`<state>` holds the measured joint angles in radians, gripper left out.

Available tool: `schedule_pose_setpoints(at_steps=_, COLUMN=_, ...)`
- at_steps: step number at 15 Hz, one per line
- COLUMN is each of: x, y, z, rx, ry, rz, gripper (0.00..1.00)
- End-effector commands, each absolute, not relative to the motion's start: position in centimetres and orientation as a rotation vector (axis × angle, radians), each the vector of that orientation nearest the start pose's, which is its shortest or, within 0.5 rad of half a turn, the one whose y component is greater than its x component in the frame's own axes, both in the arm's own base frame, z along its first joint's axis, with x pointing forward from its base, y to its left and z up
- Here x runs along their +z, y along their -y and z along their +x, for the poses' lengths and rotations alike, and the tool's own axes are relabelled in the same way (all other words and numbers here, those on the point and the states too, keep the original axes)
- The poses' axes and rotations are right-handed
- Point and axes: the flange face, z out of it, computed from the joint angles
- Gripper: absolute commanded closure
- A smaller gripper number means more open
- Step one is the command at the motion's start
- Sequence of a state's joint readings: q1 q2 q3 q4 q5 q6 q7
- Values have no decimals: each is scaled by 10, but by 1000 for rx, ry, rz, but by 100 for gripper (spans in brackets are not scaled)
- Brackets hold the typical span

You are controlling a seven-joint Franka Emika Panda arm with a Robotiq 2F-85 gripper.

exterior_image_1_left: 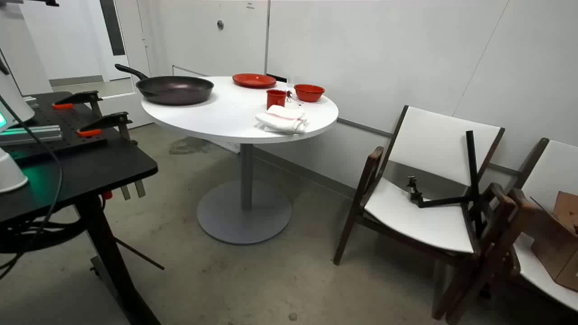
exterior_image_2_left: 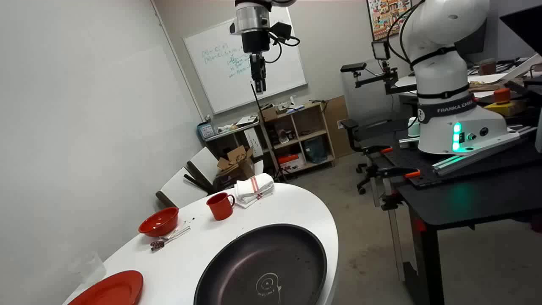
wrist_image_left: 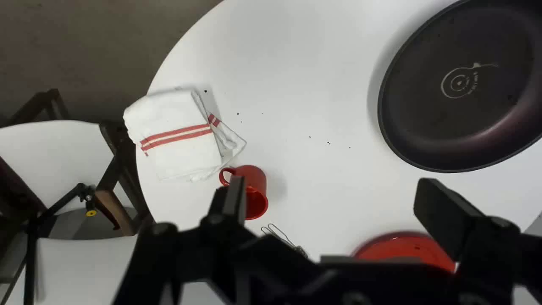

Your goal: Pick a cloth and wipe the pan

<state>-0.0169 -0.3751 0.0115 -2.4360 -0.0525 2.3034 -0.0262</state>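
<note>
A folded white cloth with red stripes (wrist_image_left: 178, 131) lies near the edge of the white round table. It also shows in both exterior views (exterior_image_1_left: 283, 119) (exterior_image_2_left: 254, 188). A large black pan (wrist_image_left: 457, 89) stands on the table, apart from the cloth. The pan also shows in both exterior views (exterior_image_1_left: 176, 90) (exterior_image_2_left: 266, 267), with its handle visible in an exterior view. My gripper (wrist_image_left: 332, 197) is open and empty, with its fingers wide apart. It hangs high above the table in an exterior view (exterior_image_2_left: 258, 87) and touches neither cloth nor pan.
A red mug (wrist_image_left: 253, 186) stands close beside the cloth. A metal utensil (wrist_image_left: 283, 237), a red bowl (exterior_image_2_left: 160, 222) and a red plate (wrist_image_left: 406, 248) are on the table (exterior_image_1_left: 216, 119). Small dark specks lie between cloth and pan. Chairs (exterior_image_1_left: 424, 180) stand beyond the table's edge.
</note>
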Motion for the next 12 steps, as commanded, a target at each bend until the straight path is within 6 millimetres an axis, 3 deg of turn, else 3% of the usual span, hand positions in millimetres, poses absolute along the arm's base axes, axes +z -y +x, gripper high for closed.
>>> schedule_pose_setpoints(at_steps=1, x=467, y=3, z=450, rx=-383, ry=81, rz=-3168, gripper=0)
schedule_pose_setpoints(at_steps=9, x=467, y=3, z=450, rx=-383, ry=81, rz=-3168, gripper=0)
schedule_pose_setpoints(at_steps=12, x=461, y=14, z=458, rx=-382, ry=76, rz=-3171, gripper=0)
